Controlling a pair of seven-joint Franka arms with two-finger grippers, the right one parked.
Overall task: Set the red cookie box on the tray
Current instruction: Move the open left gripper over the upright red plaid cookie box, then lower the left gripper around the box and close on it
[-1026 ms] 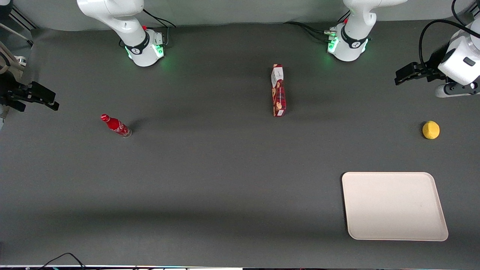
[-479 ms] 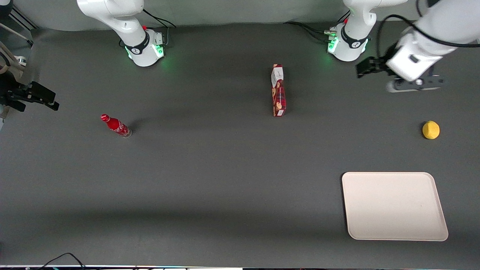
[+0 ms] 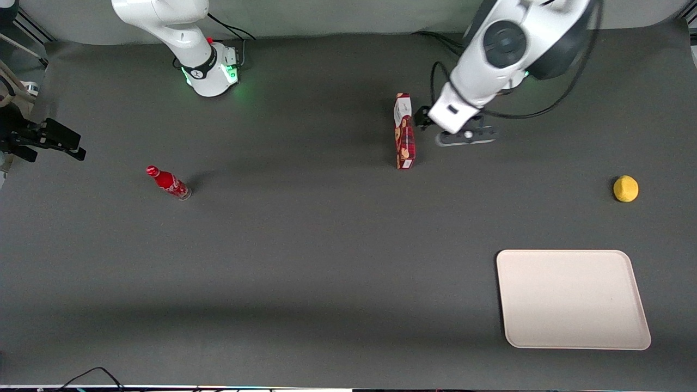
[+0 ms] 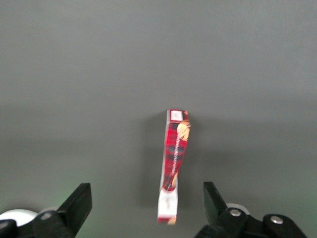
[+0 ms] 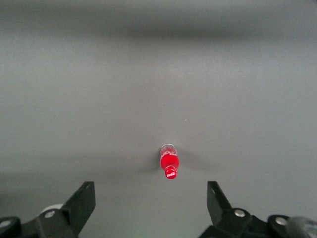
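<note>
A dark grey tabletop fills the scene, with a pale wall along its edge farthest from the front camera; the red cookie box stands on its long narrow side near the middle of that edge, its white label end pointing toward the wall; the tray lies flat near the nearest edge, toward the working arm's end, well apart from the box; the claw hangs just beside the box's label end, above the tabletop, fingers spread wide with nothing between them; from the wrist camera the box sits between the two fingers.

The likely trouble: the box balances on a thin edge, so a finger brushing it on the way down could tip it flat; a grip near one end could also let the long box swing or slip.

Count: one cookie box; one tray; one small red bottle; one yellow round object.
</note>
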